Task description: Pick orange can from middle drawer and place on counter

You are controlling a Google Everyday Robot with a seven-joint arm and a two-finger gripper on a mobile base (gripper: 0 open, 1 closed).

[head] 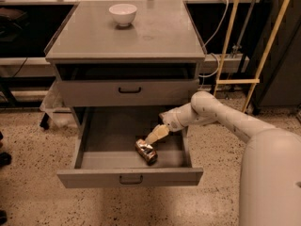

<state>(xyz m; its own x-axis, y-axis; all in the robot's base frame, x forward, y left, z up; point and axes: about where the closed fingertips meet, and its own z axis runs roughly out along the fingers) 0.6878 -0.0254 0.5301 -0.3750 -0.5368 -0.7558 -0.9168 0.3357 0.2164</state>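
Observation:
The orange can (146, 150) lies on its side inside the open middle drawer (129, 176), near the front and right of centre. My gripper (155, 135) reaches in from the right on the white arm. It hangs just above and behind the can, its pale fingers pointing down-left at it. The grey counter (155, 32) tops the cabinet above.
A white bowl (122, 13) stands at the back of the counter. A closed taller-fronted drawer (128, 91) sits above the open one. Yellow poles (263, 55) and cables stand to the right. A clear bin (55, 109) sits at the left of the cabinet.

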